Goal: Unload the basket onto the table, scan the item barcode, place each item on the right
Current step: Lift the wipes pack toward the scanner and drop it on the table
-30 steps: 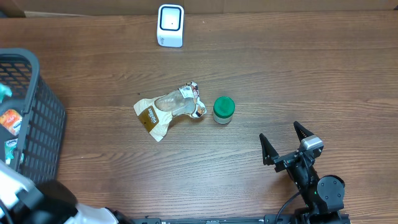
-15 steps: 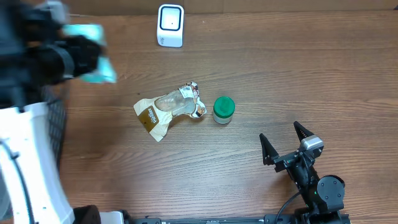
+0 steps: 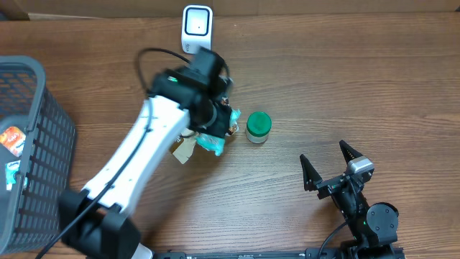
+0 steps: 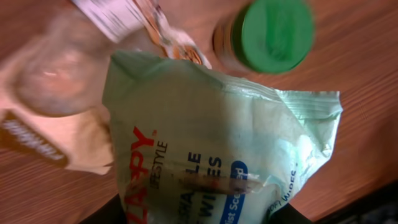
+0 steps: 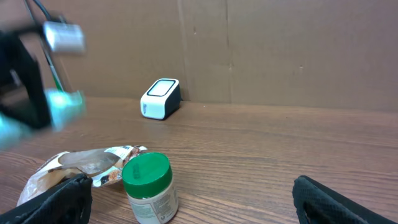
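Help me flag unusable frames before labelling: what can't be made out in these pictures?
Barcode on the pale green plastic wipes packet: unseen; left wrist shows only readable print, overhead the white arm covers it.
Fingers of the left gripper: hidden by packet and wrist.
Grey mesh basket: its contents cut off at overhead's left edge.

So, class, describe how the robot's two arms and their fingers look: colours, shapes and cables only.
The left arm has a long white link, black joints and a black cable looping above its wrist. The right arm is black, with a small grey block and two tapered black fingers.
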You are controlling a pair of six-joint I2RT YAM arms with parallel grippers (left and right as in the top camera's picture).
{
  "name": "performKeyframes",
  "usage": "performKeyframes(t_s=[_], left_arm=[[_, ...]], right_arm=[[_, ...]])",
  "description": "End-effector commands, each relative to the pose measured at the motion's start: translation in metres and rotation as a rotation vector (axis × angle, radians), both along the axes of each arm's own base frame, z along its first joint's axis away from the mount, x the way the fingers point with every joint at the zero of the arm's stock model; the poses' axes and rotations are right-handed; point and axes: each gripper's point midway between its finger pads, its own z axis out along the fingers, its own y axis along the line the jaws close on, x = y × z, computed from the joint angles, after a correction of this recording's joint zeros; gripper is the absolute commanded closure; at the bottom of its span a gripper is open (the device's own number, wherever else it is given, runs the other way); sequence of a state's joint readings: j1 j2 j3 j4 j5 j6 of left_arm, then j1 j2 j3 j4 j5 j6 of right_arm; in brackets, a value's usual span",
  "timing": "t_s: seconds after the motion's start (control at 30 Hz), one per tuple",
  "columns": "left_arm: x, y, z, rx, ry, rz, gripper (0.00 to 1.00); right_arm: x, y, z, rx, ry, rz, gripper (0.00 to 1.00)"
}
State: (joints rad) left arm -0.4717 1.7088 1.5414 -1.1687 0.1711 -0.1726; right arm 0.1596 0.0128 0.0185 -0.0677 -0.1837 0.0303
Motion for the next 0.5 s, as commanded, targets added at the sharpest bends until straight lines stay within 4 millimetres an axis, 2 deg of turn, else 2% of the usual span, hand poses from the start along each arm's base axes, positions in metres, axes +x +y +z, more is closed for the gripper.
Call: performKeyframes(t_s=[0.0,0.17,0.33,0.47], left_arm=[[-0.009,0.0,-0.043,0.084,0.051,-0.046,0.55],[-0.017,-0.002,-0.088,0.109,0.148,-0.055,0.52],[-0.015,-0.012,-0.091,0.066,0.153,-0.06,0.34],[-0.009,-0.015,-0.085,0.054,0.132,-0.061,0.31]], right_arm=[[0.0,0.001,-0.001,0.001,-0.005,0.006,0.0],[0.0,0.001,-0.002,0.0,-0.005,0.006,0.0],[0.0,0.001,-0.002,0.0,-0.005,0.006,0.0],[0.0,0.001,-0.001,0.001,-0.005,0.006,0.0]])
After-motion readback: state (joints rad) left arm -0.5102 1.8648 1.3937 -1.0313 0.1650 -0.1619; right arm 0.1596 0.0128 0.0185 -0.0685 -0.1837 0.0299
